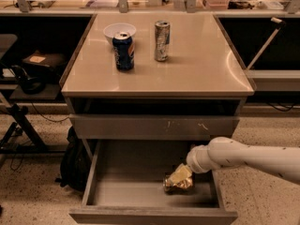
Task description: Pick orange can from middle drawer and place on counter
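Observation:
The orange can point(173, 186), small, shiny and crinkled, lies on the bare grey floor of the open middle drawer point(136, 191), right of centre. My gripper point(181, 174) reaches into the drawer from the right on a white arm point(243, 156). It is right on top of the can and touches its upper side. The counter point(197, 60) is the glossy beige top of the cabinet above.
A blue soda can point(123, 50), a tall silver can point(161, 40) and a white bowl point(119, 30) stand at the back left of the counter. A shut drawer front with pale scratches point(154, 126) overhangs the open drawer. A black bag point(75, 163) sits on the floor at left.

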### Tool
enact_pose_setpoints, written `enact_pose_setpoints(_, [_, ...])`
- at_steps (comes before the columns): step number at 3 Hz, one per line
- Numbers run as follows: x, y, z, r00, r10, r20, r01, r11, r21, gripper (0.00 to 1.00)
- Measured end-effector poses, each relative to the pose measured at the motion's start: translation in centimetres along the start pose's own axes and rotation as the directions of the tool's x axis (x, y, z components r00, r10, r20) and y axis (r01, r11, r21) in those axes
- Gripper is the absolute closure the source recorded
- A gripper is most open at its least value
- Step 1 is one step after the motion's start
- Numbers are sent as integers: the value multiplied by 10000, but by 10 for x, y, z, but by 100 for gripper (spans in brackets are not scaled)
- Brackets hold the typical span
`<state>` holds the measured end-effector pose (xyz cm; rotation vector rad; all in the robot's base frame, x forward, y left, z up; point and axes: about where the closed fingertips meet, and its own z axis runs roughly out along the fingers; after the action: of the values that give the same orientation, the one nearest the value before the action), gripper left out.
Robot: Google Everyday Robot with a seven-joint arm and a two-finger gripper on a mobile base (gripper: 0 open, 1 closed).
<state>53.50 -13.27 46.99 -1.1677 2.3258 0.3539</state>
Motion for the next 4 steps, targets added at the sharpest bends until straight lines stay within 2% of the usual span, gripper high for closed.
enact_pose_setpoints(1, [1,-5,10,9999,141,63,-140,9999,-45,0])
enact_pose_setpoints(2, [7,10,8,9999,-146,72,145,9999,51,0])
enact_pose_setpoints(3, [33,44,14,9990,-437,75,439,9986,-292,0])
enact_pose_setpoints(4, [52,76,36,9990,-404,-181,388,9960,-800,0])
